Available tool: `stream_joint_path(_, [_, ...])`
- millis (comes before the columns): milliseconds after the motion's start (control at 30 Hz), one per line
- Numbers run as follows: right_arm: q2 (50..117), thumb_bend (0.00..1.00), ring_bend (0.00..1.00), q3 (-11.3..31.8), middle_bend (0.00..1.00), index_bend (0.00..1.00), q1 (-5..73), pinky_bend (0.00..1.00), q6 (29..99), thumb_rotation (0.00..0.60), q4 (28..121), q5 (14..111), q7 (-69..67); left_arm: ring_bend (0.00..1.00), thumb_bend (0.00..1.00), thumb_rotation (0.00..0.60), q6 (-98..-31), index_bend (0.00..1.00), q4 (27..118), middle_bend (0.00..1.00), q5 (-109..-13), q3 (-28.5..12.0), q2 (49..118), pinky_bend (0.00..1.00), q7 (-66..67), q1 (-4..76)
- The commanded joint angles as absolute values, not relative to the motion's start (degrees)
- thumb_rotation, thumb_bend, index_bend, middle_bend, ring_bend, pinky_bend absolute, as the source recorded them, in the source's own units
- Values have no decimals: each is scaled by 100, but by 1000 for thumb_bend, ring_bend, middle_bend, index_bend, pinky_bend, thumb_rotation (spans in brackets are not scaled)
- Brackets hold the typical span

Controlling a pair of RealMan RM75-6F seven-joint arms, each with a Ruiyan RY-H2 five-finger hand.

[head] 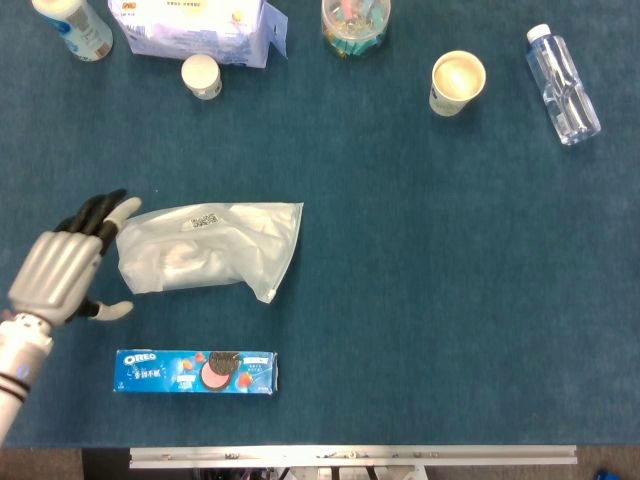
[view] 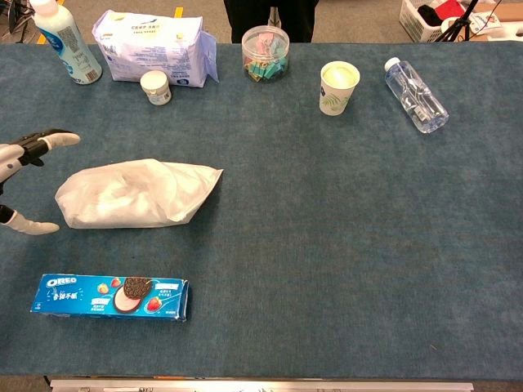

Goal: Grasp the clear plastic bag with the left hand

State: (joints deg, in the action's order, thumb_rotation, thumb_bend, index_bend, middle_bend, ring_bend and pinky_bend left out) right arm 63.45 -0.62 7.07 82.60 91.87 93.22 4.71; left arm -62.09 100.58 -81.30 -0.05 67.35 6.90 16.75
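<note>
The clear plastic bag lies flat on the blue table, left of centre, its contents pale and its wide end pointing right; the chest view also shows the bag. My left hand hovers just left of the bag's narrow end, fingers spread and thumb apart, holding nothing. Its fingertips reach the bag's upper left corner. In the chest view only the edge of my left hand shows at the frame's left side. My right hand appears in neither view.
An Oreo box lies near the front edge below the bag. Along the back stand a white bottle, a tissue pack, a small white jar, a clip jar, a paper cup and a lying water bottle.
</note>
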Motion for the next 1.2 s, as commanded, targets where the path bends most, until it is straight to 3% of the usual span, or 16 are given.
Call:
stream_joint_path(33, [6343, 82, 163, -58, 333, 411, 706, 287, 8247, 600, 9199, 9303, 485, 0, 0, 600, -5955, 0, 10013, 0, -7755, -189, 6979, 198, 1109, 1933])
stream_joint_path(367, [6329, 82, 164, -61, 333, 411, 712, 287, 8217, 600, 9220, 9290, 482, 0, 0, 600, -5786, 47, 10151, 0, -7115, -274, 7218, 175, 1881, 2223])
stream_joint_path(467, [6330, 82, 164, -61, 333, 411, 715, 287, 8207, 600, 9220, 9286, 488, 0, 0, 600, -5747, 165, 10144, 0, -6973, -256, 7256, 174, 2024, 2285])
stream_joint_path(567, [6332, 82, 163, -61, 333, 411, 717, 287, 8196, 600, 9221, 9279, 496, 0, 0, 600, -5713, 377, 10121, 0, -6851, -231, 7291, 174, 2150, 2342])
stream_joint_path(833, [6332, 82, 164, -60, 333, 411, 718, 287, 8186, 600, 9219, 9270, 501, 0, 0, 600, -5963, 644, 9920, 36, -7068, -132, 7472, 174, 2271, 2356])
stream_joint_path(1100, [6333, 82, 163, -57, 334, 411, 719, 287, 8183, 600, 9217, 9265, 501, 11, 1, 600, -6192, 757, 9721, 104, -7325, -38, 7640, 177, 2270, 2314])
stream_joint_path(1200, [6334, 82, 164, -55, 334, 411, 720, 287, 8178, 600, 9215, 9261, 502, 20, 60, 600, -6260, 785, 9685, 125, -7365, -14, 7669, 177, 2314, 2301])
